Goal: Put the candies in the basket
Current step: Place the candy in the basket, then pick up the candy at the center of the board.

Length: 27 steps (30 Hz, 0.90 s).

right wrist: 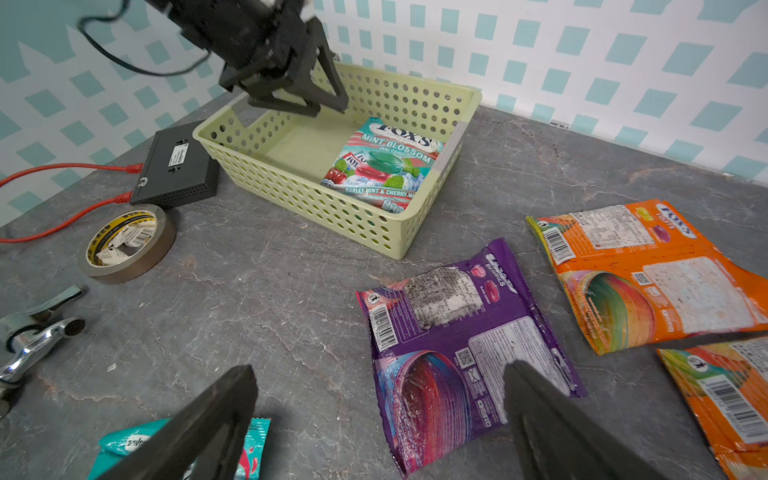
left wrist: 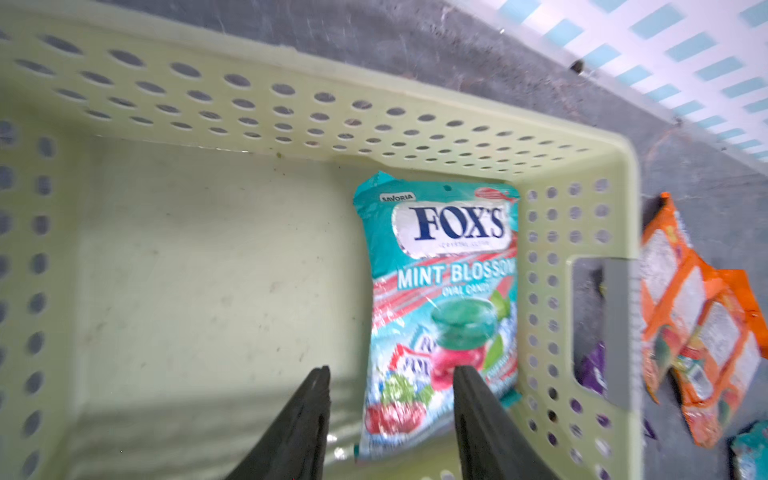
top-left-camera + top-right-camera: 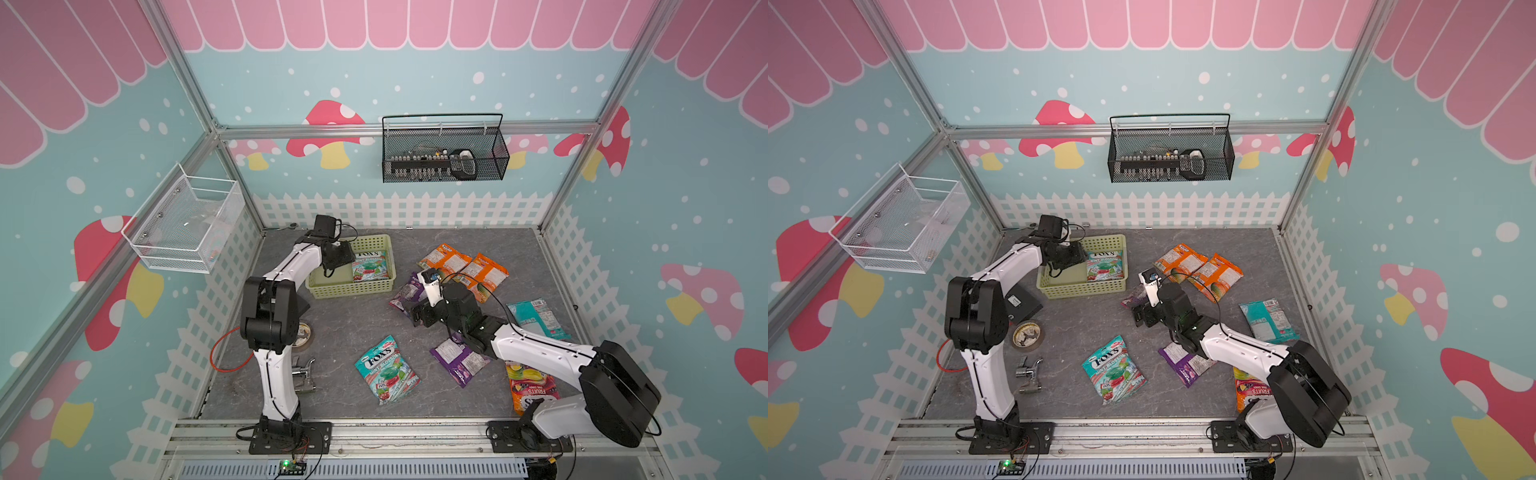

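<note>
The right gripper (image 1: 380, 372), jaws spread wide and empty, hangs over the near end of the far purple bag (image 1: 457, 353). The bag lies flat just right of the basket (image 1: 316, 208), its long axis across the jaw line, and this gripper is the nearer one. The left gripper (image 2: 390, 374), jaws apart and empty, hovers over the basket, where one teal bag (image 2: 440, 291) lies.

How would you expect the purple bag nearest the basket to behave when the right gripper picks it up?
The purple bag is probably floppy: it lies flat and creased, so it may droop from a pinch by the right gripper. Its glossy film looks slippery. It seems light and, being flat, unlikely to roll.
</note>
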{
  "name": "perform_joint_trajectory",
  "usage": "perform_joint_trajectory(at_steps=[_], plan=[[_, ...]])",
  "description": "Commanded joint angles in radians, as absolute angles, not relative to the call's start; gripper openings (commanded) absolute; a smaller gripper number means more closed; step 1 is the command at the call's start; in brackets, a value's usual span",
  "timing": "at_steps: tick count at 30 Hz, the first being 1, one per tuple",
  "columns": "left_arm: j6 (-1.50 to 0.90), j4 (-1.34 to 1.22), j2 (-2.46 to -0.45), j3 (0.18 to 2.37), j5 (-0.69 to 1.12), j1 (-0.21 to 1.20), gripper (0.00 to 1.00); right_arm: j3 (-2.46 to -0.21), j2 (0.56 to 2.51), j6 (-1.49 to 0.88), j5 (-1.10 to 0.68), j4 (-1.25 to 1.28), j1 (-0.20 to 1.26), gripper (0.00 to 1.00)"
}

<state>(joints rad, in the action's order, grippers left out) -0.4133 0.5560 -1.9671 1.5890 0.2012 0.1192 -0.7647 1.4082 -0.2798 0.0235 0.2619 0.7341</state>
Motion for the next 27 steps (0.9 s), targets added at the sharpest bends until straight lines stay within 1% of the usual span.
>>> perform_joint_trajectory(at_steps=[1,4,8,12,15,18,20,25,27], plan=[[-0.474,0.571,-1.815,1.493,0.172,0.133,0.55,-0.827,1.427,-0.297,-0.093,0.196,0.74,0.95],[-0.505,0.571,-1.702,1.381,0.172,0.158,0.56,-0.848,1.439,-0.326,-0.193,0.143,0.741,0.93],[-0.555,0.568,-1.556,1.228,0.175,0.212,0.56,-0.826,1.453,-0.379,-0.311,0.092,0.747,0.83],[-0.616,0.561,-1.417,1.075,0.179,0.292,0.53,-0.803,1.467,-0.403,-0.37,0.014,0.772,0.71],[-0.675,0.556,-1.325,0.952,0.187,0.335,0.45,-0.778,1.468,-0.406,-0.373,-0.027,0.801,0.62],[-0.74,0.548,-1.234,0.826,0.181,0.378,0.45,-0.756,1.487,-0.412,-0.406,-0.036,0.82,0.55],[-0.778,0.547,-1.183,0.76,0.181,0.412,0.45,-0.749,1.504,-0.414,-0.419,-0.036,0.827,0.54],[-0.869,0.524,-1.091,0.65,0.18,0.5,0.45,-0.766,1.568,-0.4,-0.438,-0.042,0.83,0.54],[-0.894,0.516,-1.075,0.61,0.172,0.517,0.48,-0.768,1.587,-0.396,-0.44,-0.033,0.83,0.54]])
